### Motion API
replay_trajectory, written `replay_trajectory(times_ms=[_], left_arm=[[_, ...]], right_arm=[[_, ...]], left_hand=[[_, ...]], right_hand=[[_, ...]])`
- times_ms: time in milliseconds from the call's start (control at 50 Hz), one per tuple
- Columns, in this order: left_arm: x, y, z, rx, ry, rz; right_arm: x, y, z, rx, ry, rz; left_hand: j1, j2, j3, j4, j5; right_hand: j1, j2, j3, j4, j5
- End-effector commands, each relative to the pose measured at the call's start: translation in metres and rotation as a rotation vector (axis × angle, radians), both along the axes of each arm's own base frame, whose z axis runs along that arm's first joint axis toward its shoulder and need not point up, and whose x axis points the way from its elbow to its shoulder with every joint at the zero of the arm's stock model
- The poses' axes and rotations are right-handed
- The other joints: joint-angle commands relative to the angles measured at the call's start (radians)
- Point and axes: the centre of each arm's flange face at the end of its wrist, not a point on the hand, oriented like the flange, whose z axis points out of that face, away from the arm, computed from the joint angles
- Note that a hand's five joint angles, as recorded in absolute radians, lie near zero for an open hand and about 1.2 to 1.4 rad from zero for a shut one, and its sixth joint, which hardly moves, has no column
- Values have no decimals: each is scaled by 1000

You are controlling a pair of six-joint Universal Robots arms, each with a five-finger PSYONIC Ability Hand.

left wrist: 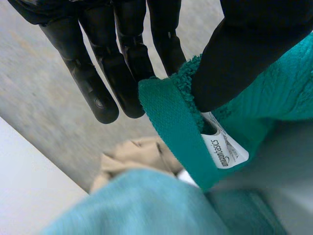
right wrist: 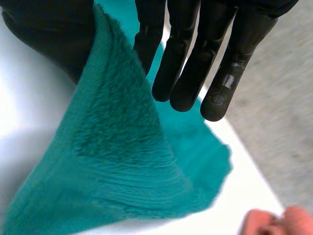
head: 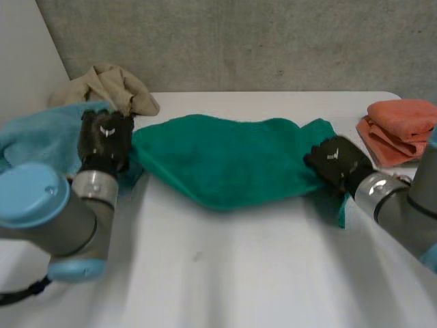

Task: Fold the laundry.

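Observation:
A green towel [head: 218, 160] is stretched across the middle of the table between both hands. My left hand [head: 104, 140] pinches its left end; in the left wrist view the thumb [left wrist: 244, 58] presses the hemmed edge [left wrist: 171, 122] against the fingers [left wrist: 122, 63], with a white label [left wrist: 222, 149] hanging just below. My right hand [head: 336, 162] holds the right end; in the right wrist view the towel [right wrist: 117, 161] passes between the thumb [right wrist: 49, 34] and the fingers [right wrist: 195, 63] and hangs down from them.
A light blue towel [head: 41, 133] lies at the left under my left arm, with a beige cloth [head: 109, 87] bunched behind it. A folded orange towel [head: 399, 126] sits at the right edge. The white table [head: 225, 266] is bare in front.

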Motion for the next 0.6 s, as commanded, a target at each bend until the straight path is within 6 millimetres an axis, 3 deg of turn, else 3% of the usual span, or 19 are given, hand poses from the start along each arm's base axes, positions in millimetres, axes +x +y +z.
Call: replay_trajectory(times_ms=[20, 240, 420, 600], left_arm=[[19, 21, -6, 40, -16, 22], [32, 16, 8, 9, 20, 62], [28, 19, 9, 19, 64, 42], [33, 15, 17, -1, 73, 59]], right_arm=[[-35, -4, -27, 131, -25, -95], [-78, -29, -30, 298, -330, -342], [-80, -29, -40, 385, -424, -386], [-78, -25, -37, 468, -445, -380]], left_hand=[[264, 199, 208, 196, 260], [264, 199, 208, 196, 260], [264, 199, 208, 196, 260], [264, 199, 208, 196, 260]], right_hand=[[327, 133, 126, 117, 144], [-242, -436, -444, -452, -425], [-236, -430, -438, -447, -420], [-199, -392, -400, -409, -382]])
